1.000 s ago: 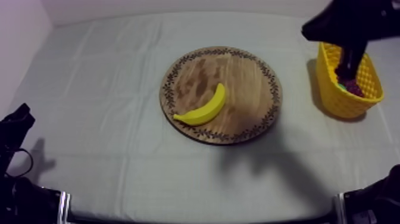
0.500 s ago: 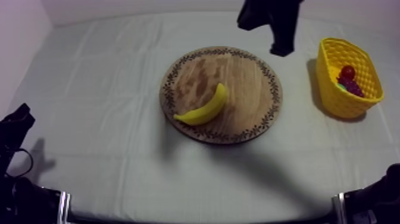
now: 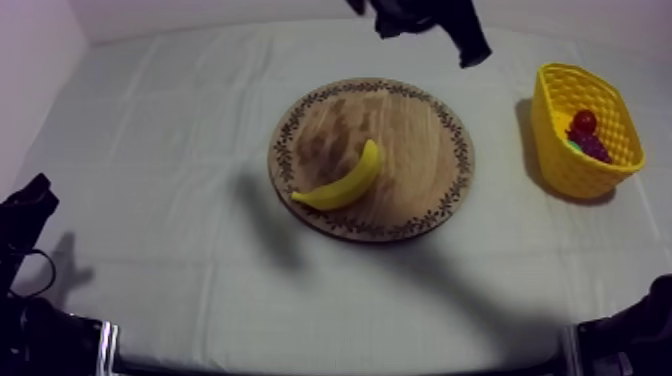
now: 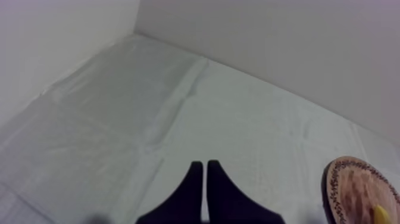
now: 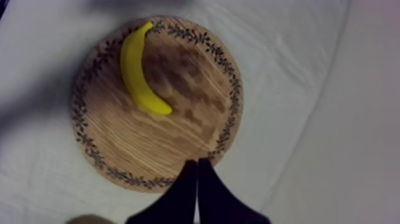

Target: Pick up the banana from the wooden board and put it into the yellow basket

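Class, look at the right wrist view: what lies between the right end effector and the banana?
Nothing but bare wooden board: the right wrist view shows plain wood between the right end effector and the banana.

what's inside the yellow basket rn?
In the yellow basket: a small red fruit, dark grapes next to it, and a green sliver peeking out beside them. The rest of that green thing and the basket floor are covered.
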